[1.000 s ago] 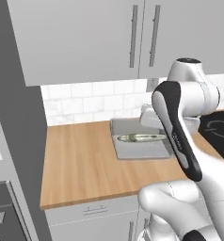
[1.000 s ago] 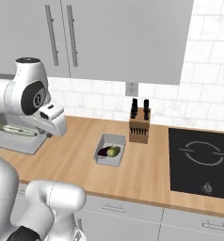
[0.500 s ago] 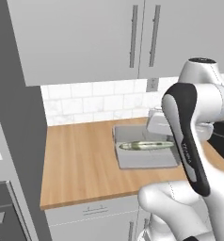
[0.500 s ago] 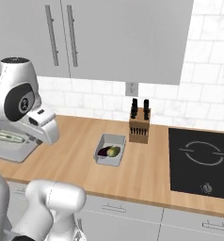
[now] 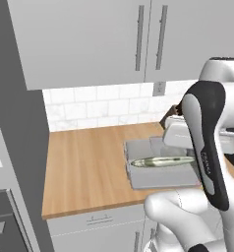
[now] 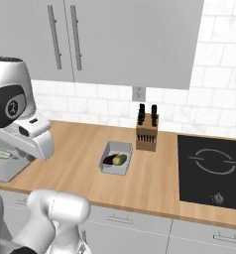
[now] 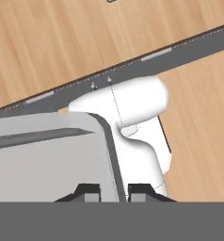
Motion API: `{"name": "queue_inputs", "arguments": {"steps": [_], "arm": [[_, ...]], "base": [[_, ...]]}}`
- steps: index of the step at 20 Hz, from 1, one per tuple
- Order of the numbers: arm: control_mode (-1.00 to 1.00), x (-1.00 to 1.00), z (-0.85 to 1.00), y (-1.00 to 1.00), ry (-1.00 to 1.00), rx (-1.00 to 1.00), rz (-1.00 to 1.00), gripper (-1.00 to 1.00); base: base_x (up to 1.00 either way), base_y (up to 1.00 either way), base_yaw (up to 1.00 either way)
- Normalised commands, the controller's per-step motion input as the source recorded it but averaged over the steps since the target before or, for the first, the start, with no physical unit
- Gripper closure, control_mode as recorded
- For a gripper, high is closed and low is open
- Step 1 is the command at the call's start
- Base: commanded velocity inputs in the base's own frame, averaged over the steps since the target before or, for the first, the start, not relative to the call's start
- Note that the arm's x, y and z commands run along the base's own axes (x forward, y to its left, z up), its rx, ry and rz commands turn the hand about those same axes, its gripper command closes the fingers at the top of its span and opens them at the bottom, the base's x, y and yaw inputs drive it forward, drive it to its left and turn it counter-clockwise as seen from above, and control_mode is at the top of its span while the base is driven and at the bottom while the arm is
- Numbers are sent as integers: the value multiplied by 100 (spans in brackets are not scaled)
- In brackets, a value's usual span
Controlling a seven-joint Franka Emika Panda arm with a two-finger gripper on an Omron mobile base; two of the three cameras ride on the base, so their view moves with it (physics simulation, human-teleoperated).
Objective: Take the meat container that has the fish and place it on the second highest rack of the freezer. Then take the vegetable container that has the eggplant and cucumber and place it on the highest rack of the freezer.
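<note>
Grey tray (image 5: 158, 177), silvery-green fish (image 5: 160, 161), purple eggplant (image 6: 109, 159).

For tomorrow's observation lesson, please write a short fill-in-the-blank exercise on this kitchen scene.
1. The grey tray carries a slender ____.
2. The end effector is shut on the tray's ____.
3. The small container lies beside the knife ____.
4. The eggplant shares its container with a ____.

Missing words: fish, rim, block, cucumber

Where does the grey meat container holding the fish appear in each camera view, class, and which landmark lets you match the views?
Left base view: the meat container sits right of centre over the counter's front, the fish lying across it, the arm in front.
Right base view: its corner shows at the far left edge, behind the white hand.
Hand view: its grey rim runs up between the shut gripper tips.
Shared landmark: the wooden counter.
</note>
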Motion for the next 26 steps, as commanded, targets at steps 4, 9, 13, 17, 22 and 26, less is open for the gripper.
{"name": "queue_inputs", "arguments": {"steps": [4, 9, 13, 17, 22, 26], "arm": [[100, -24, 0, 0, 0, 0, 0, 100], [100, 0, 0, 0, 0, 0, 0, 100], [100, 0, 0, 0, 0, 0, 0, 100], [100, 0, 0, 0, 0, 0, 0, 100], [100, 0, 0, 0, 0, 0, 0, 100], [100, 0, 0, 0, 0, 0, 0, 100]], "base": [[-72, 0, -2], [-94, 49, -7], [-54, 95, -13], [-28, 100, -11], [-4, 100, -12], [-26, 100, -6]]}}
